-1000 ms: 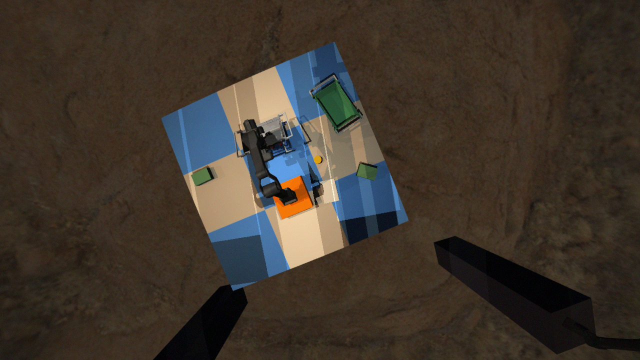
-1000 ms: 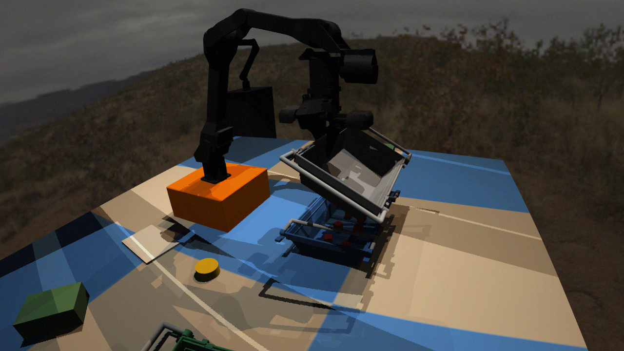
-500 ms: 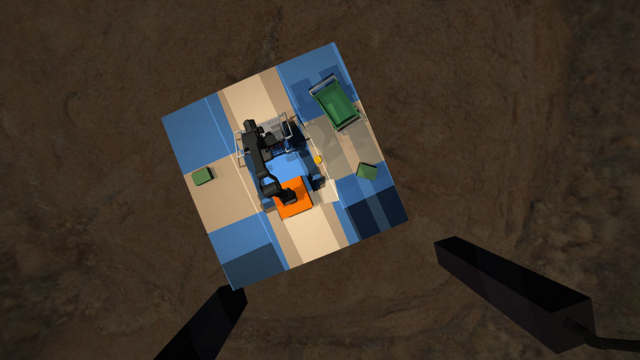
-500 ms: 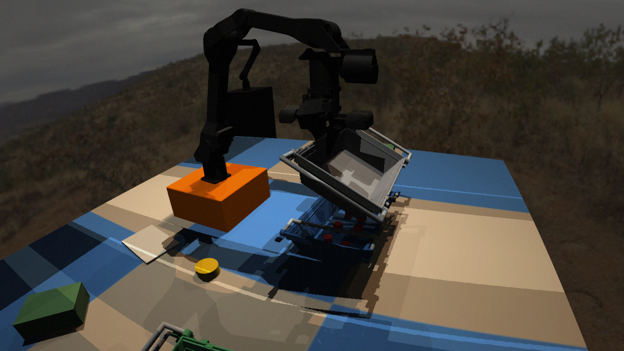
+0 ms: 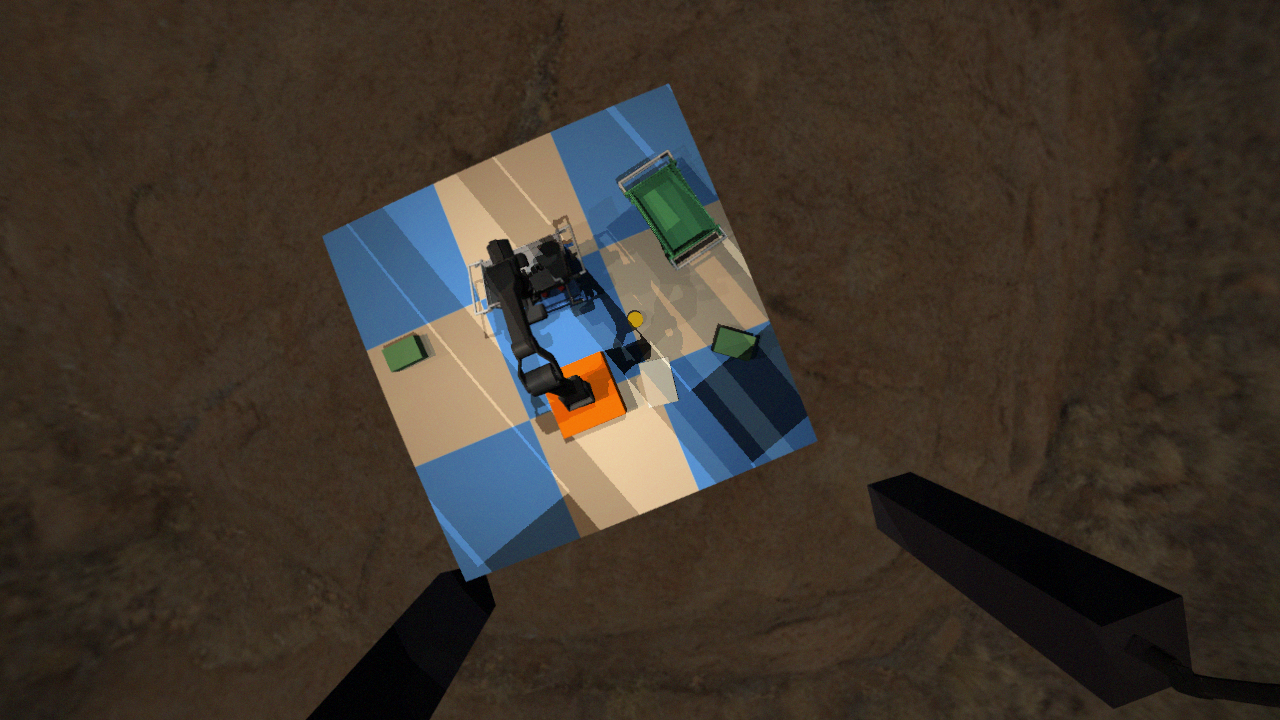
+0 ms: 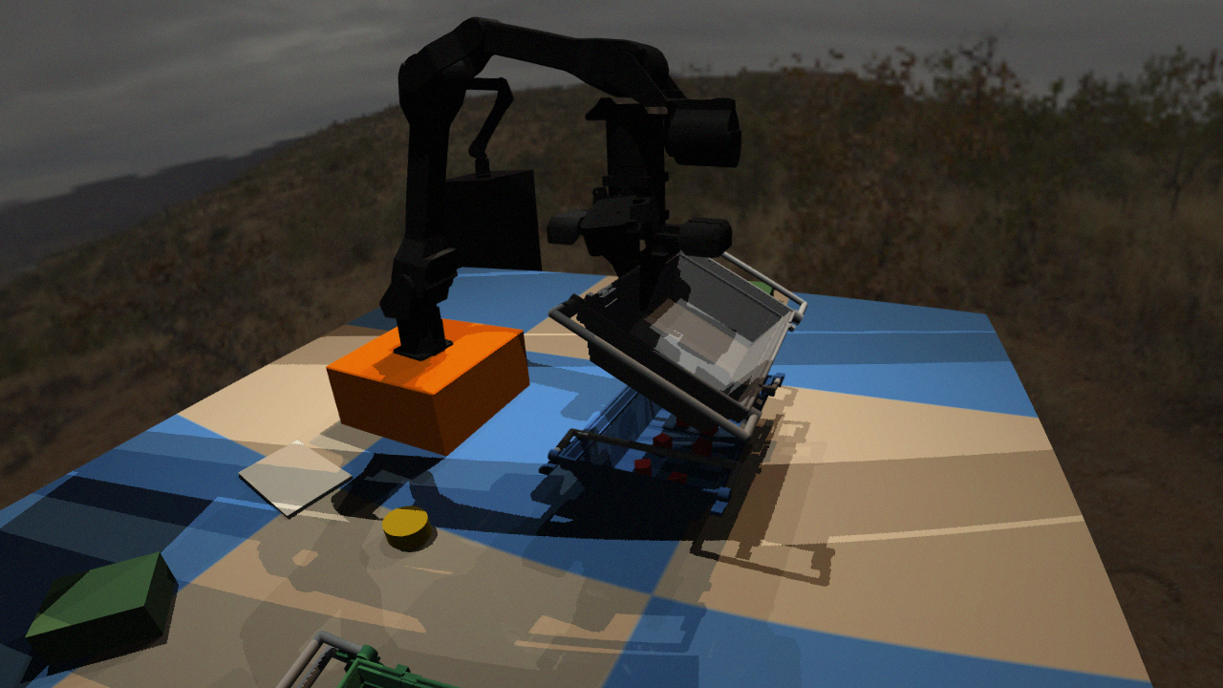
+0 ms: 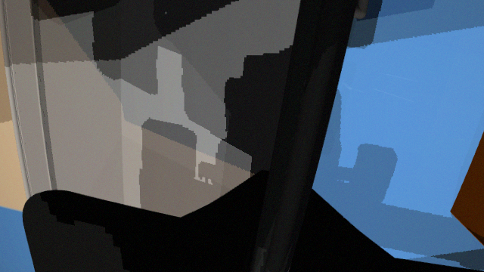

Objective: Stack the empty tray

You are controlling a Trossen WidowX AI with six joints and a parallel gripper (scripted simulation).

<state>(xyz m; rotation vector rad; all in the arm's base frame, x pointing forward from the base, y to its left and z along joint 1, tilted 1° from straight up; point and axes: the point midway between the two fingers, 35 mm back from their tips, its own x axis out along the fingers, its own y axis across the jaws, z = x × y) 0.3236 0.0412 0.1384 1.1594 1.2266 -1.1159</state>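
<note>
Grey tray hangs tilted, clamped by the pincer, its fingertips hard to make out.

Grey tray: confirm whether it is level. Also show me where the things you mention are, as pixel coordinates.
No, the grey tray [image 5: 539,253] [image 6: 726,294] [image 7: 85,113] hangs steeply tilted above the blue tray [image 5: 559,304] [image 6: 611,420].

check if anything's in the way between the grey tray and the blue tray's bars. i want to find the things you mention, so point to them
Nothing visible stands in between. The gripper [image 6: 645,287] holds the grey tray [image 6: 726,299] [image 7: 83,132] tilted, with its low end over the blue tray [image 6: 611,419]. That tilt hides part of the bars from the exterior view, so I can't rule out contact there.
</note>
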